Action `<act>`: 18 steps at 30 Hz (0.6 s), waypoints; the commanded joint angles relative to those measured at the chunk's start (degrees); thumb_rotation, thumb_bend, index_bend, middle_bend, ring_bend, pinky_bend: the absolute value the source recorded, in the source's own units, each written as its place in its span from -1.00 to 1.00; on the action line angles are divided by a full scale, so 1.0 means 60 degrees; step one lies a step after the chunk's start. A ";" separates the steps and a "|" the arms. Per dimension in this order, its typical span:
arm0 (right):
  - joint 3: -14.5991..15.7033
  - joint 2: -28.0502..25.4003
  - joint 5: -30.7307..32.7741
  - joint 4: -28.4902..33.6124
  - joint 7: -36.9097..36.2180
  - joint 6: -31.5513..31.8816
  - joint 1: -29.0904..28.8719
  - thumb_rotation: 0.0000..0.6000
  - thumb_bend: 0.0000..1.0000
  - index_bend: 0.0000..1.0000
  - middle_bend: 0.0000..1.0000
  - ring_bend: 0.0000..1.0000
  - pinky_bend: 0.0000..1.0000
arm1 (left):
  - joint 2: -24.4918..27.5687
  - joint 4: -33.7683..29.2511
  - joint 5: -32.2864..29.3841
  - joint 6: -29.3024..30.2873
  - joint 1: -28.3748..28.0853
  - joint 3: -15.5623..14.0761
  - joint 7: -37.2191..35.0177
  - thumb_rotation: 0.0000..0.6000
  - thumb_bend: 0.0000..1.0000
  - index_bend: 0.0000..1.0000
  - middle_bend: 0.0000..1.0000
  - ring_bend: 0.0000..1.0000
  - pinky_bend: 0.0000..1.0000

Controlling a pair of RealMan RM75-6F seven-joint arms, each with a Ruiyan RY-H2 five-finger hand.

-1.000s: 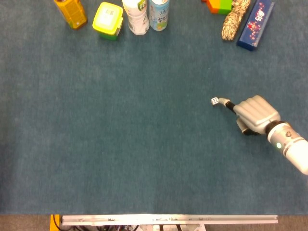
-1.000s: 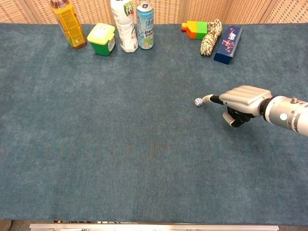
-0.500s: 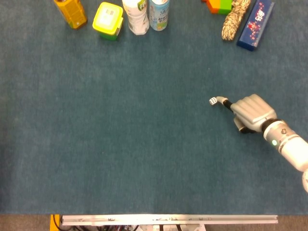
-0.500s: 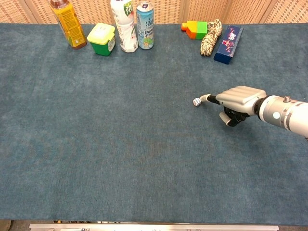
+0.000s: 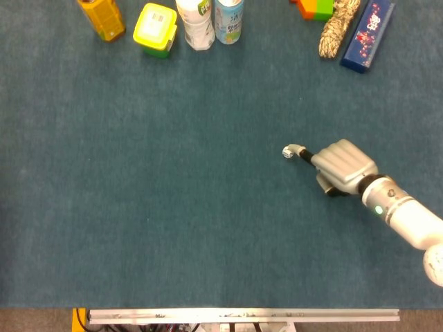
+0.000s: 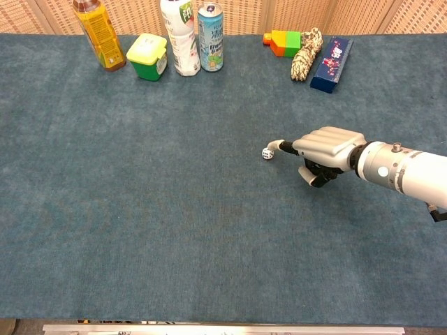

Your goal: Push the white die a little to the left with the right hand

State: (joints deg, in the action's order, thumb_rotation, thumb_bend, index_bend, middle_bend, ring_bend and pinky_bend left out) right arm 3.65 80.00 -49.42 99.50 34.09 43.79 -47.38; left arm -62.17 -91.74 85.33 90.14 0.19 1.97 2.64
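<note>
The small white die [image 5: 287,153] [image 6: 267,153] lies on the blue carpeted table, right of centre. My right hand [image 5: 339,166] [image 6: 323,149] lies low over the table just to the die's right. One finger is stretched out and its tip touches the die's right side; the other fingers are curled in. Nothing is held in that hand. My left hand shows in neither view.
Along the far edge stand an orange bottle [image 6: 98,33], a yellow-green container [image 6: 147,56], a white bottle [image 6: 179,35] and a can [image 6: 210,28]. Further right lie coloured blocks [image 6: 282,40], a rope bundle [image 6: 305,45] and a dark blue box [image 6: 331,54].
My right hand has slid to the left along the table, and the die has moved left with it, staying at the outstretched fingertip.
</note>
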 commanded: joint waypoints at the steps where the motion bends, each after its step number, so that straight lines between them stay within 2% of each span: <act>1: 0.0009 0.0054 -0.0042 0.0025 -0.0031 0.0028 -0.0055 1.00 0.31 -0.97 1.00 1.00 1.00 | 0.0006 0.0012 -0.0008 0.0009 0.0011 0.0004 -0.0014 1.00 -0.59 -0.93 -0.81 -0.77 -0.93; 18: 0.0215 -0.0253 -0.0281 0.0266 -0.0328 0.0484 0.0069 1.00 0.31 -0.97 1.00 1.00 1.00 | -0.0045 0.0013 0.0049 -0.0086 -0.0040 -0.0004 0.0070 1.00 -0.60 -0.93 -0.81 -0.77 -0.93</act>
State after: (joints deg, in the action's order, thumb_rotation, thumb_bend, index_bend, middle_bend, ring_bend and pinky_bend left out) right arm 4.90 78.49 -51.18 101.16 32.17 46.72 -46.97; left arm -62.44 -91.66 85.62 89.62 -0.05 1.95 3.07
